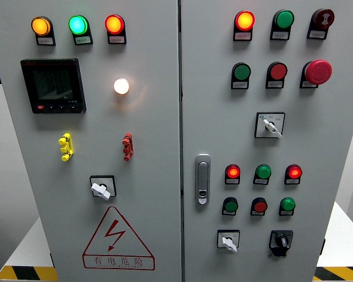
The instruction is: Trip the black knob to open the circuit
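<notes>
The cabinet point(159, 194) is grey, with two doors that meet at a vertical seam near the middle.

Left door: three lit lamps run along the top, orange point(40, 26), green point(78, 24) and red point(114, 24). Below them sits a black meter point(53, 86) with a dark screen, and to its right a glowing white lamp point(122, 86). Lower down are a yellow clip point(65, 147) and a red clip point(127, 147), then a white selector switch point(101, 188), then a red triangle warning sign point(117, 239).

Right door: a metal door handle point(203, 179) stands just beside the seam. Lamps and push buttons fill the upper rows, ending at a red mushroom button point(317, 71). A white rotary switch point(270, 125) sits under them. Two more rows of red and green lamps and buttons follow.

The black knob point(280, 241) is at the lower right of the right door, to the right of a small white switch point(229, 241).

Neither hand is in view, so their state cannot be told.
</notes>
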`<action>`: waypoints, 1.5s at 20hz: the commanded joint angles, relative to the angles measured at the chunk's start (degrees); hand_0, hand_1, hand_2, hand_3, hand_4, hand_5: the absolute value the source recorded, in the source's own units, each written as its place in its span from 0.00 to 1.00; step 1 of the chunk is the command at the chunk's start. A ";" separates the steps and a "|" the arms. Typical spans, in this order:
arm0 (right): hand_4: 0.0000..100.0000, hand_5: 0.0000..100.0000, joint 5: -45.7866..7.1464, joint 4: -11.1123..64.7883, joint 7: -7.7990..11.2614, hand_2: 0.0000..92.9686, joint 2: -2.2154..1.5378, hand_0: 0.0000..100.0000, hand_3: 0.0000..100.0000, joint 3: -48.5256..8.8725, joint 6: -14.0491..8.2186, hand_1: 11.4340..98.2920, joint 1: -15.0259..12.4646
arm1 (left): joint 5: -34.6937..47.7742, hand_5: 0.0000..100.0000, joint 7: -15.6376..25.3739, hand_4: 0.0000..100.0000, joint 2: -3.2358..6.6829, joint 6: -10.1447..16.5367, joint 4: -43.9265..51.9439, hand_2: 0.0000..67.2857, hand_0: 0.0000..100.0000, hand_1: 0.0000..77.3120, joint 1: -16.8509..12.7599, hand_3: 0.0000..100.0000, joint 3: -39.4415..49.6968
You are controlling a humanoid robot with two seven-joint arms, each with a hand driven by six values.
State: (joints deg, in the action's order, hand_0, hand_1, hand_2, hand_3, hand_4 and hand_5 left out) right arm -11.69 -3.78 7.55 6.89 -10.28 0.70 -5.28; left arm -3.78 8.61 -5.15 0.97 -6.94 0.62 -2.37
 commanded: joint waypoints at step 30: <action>0.07 0.17 -27.41 0.26 -7.38 0.01 -4.07 0.27 0.13 -33.65 6.33 0.34 6.69 | 0.00 0.01 0.00 0.07 -0.04 0.00 0.00 0.19 0.00 0.04 0.00 0.21 0.00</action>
State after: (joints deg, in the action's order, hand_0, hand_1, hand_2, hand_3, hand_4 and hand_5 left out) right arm -39.13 -3.79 0.16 3.11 -41.22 6.51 1.31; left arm -3.78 8.61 -5.13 0.97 -6.94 0.62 -2.37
